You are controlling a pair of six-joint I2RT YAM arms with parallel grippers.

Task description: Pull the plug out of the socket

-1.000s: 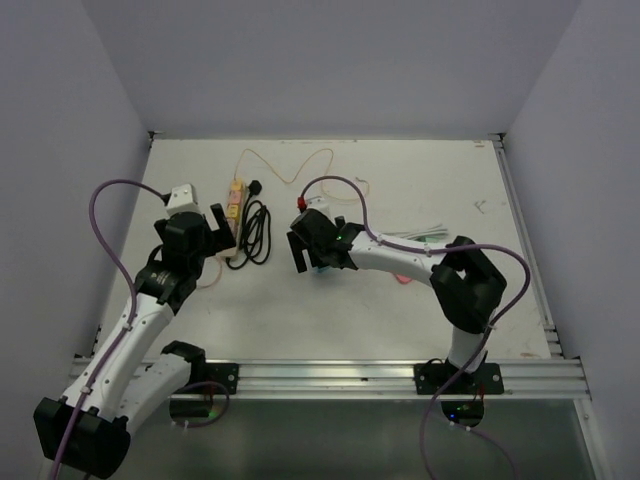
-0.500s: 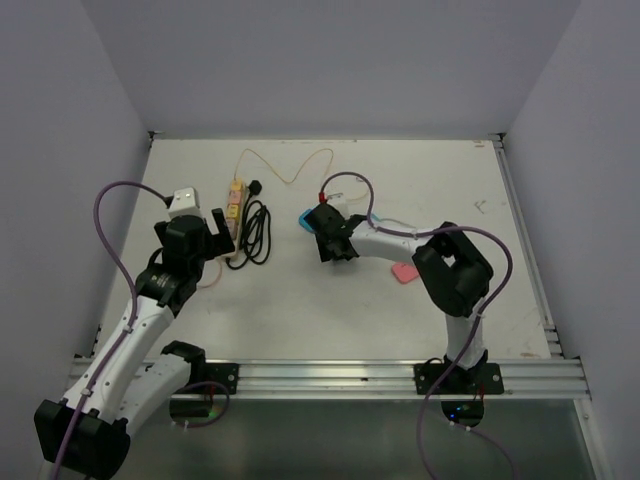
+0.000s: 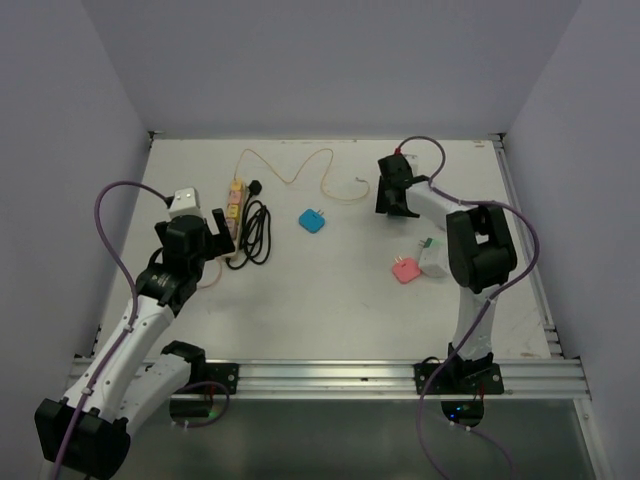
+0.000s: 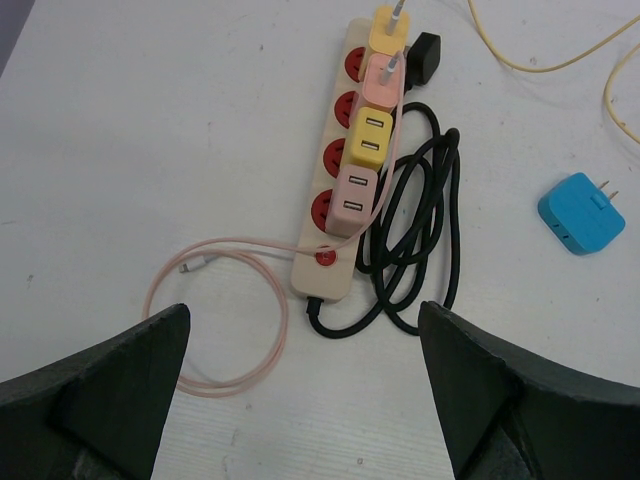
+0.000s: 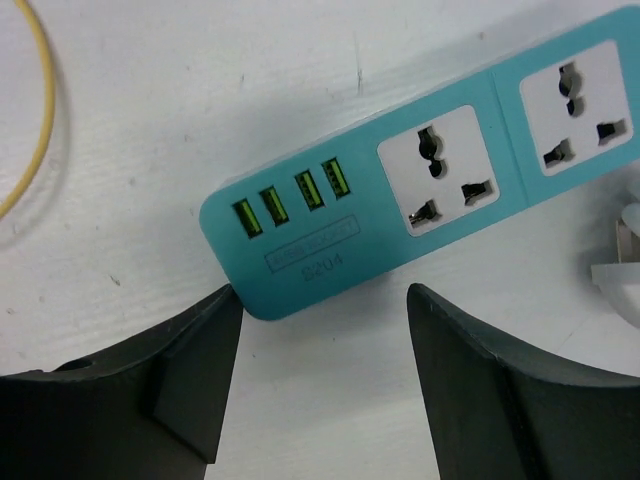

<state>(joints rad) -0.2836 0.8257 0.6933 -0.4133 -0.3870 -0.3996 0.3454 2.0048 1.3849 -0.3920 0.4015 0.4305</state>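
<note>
A beige power strip (image 4: 322,283) with red switches lies ahead of my open, empty left gripper (image 4: 303,312). It holds a yellow plug (image 4: 388,28), a pink plug (image 4: 382,75), a yellow USB charger (image 4: 367,137) and a pink USB charger (image 4: 353,195). In the top view the strip (image 3: 233,205) lies just beyond the left gripper (image 3: 218,232). My right gripper (image 3: 393,203) is open at the far right, above the end of a teal power strip (image 5: 400,215) with empty sockets. Its fingers (image 5: 322,295) hold nothing.
A coiled black cord (image 4: 415,235) lies right of the beige strip, and a pink cable loop (image 4: 225,310) lies left of it. A loose blue adapter (image 3: 312,221) lies mid-table. Pink (image 3: 404,270) and white (image 3: 433,258) adapters lie by the right arm. A yellow cable (image 3: 300,170) runs along the back.
My right arm has swung from mid-table to the far right, leaving the blue adapter on the table. The pink and white adapters now show. The left arm has not moved.
</note>
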